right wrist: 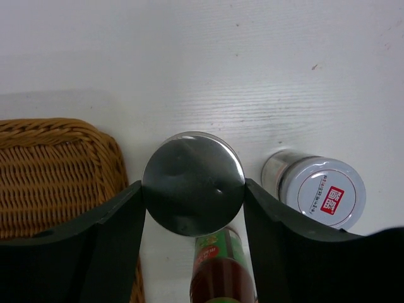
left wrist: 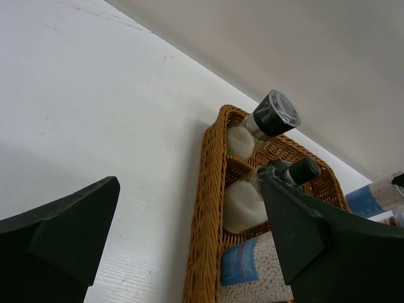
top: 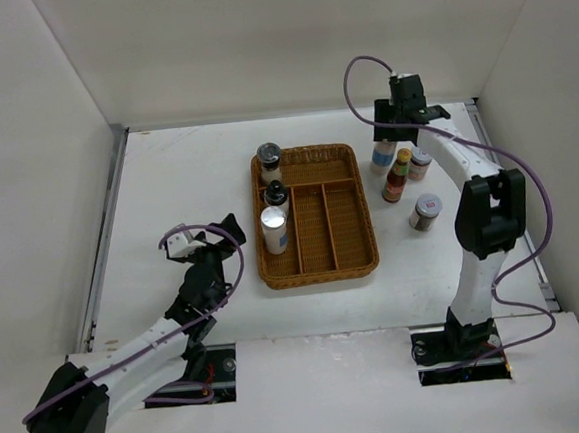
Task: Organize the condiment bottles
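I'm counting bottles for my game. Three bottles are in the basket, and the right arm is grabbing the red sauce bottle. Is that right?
Not quite. The right end effector grips the silver-capped shaker, not the red sauce bottle, which stands free beside it; the right wrist view shows this. Three bottles are in the basket, yes.

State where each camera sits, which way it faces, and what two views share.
Top external: above, behind the bases, looking down on table, wicker tray, left arm, right arm.
Left wrist: low beside the tray, facing its bottles; open left end effector frames it.
Right wrist: looks straight down; right end effector grips the silver-capped shaker.
Shared: right wrist and top external show the red sauce bottle.
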Controlling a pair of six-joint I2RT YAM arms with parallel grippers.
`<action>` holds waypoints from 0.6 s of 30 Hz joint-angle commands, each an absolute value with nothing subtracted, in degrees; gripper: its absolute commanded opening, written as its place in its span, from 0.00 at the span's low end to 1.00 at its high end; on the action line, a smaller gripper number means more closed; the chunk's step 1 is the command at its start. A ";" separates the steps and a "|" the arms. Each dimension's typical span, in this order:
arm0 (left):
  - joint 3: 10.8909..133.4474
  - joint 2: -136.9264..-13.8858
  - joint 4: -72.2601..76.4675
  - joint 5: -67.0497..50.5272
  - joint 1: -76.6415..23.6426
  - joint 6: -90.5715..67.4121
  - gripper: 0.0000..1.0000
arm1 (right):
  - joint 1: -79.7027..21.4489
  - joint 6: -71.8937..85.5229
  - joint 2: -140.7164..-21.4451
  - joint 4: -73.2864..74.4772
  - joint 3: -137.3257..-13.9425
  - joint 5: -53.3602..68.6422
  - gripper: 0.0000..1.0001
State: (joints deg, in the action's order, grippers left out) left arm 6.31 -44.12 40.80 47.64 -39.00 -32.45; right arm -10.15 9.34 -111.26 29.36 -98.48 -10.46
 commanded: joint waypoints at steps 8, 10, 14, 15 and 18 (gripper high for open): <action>5.36 -43.07 44.38 45.79 -38.72 -33.22 1.00 | -8.74 14.51 -103.63 11.96 -105.73 -12.83 0.55; 5.27 -43.77 44.38 45.62 -38.63 -33.31 1.00 | -10.84 13.45 -102.40 11.95 -106.70 -13.01 0.55; 5.36 -44.82 44.47 45.62 -38.63 -33.84 1.00 | -18.13 11.34 -99.93 11.43 -103.98 -12.92 0.56; 5.36 -45.00 44.56 45.62 -38.63 -33.84 1.00 | -20.06 10.99 -99.93 11.34 -103.45 -13.09 0.56; 5.10 -44.74 44.74 45.62 -38.98 -33.93 1.00 | -25.34 10.55 -101.16 10.37 -102.48 -13.45 0.56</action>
